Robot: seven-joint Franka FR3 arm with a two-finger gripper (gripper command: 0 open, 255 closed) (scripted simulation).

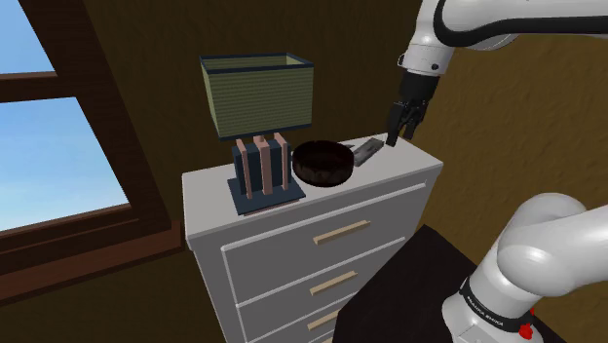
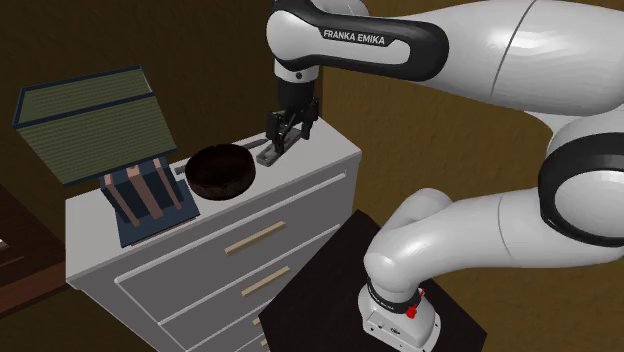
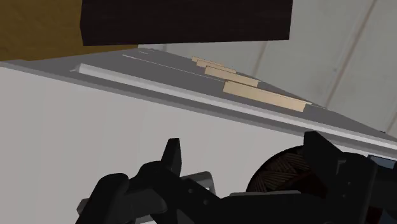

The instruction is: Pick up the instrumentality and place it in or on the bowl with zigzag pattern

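From where I stand, the claw hangs over the far end of the white dresser, its two black fingers apart and gripping nothing. The thing it is after, a small flat grey instrument, lies on the dresser top just beside the dark bowl. It sits between the bowl and the claw.

In the shoulder view the instrument is a little down and to the left of the fingertips. In the second exterior view the claw looks to be almost over the instrument, with the bowl at that view's left. I judge the claw needs only a short shift toward the bowl and then a drop.

The instrument's long axis seems to run slantwise, one end by the bowl's rim and the other pointing out toward the claw. The fingers would have to close across its narrow width.

Much is hard to read. I cannot tell what sort of instrument it is, nor how thick. In the wrist view the claw frames a slice of the bowl, where brownish markings show inside. The dark shapes low between the fingers run together, and I cannot pick out the instrument there. The green-shaded lamp stands on the bowl's other side, well clear.
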